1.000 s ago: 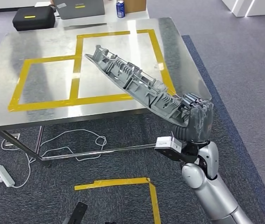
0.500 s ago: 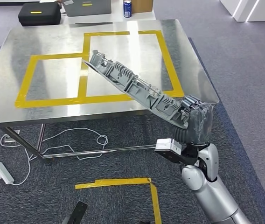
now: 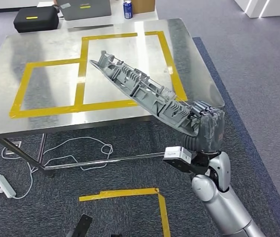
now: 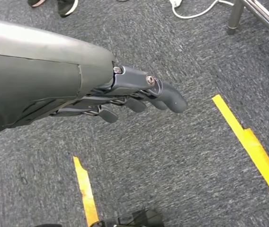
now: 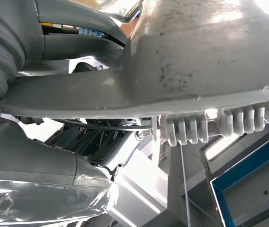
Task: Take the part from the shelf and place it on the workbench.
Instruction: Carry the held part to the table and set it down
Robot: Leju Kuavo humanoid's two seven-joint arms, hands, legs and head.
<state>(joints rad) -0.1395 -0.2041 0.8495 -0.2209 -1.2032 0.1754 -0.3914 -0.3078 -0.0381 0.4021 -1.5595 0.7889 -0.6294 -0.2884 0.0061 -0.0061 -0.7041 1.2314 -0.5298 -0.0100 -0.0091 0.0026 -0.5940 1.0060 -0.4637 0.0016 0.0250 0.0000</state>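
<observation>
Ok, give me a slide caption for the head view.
Right robot hand holds the long grey part tilted above the taped steel workbench.

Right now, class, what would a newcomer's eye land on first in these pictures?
A long grey ribbed part, held at one end by the right hand, juts out over the steel workbench. Yellow tape rectangles mark the benchtop beneath it.

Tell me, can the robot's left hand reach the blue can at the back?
Probably not. The left hand hangs low over the carpet, holding nothing, and the blue can stands beyond the far edge of the workbench, whose whole metal top lies between.
</observation>
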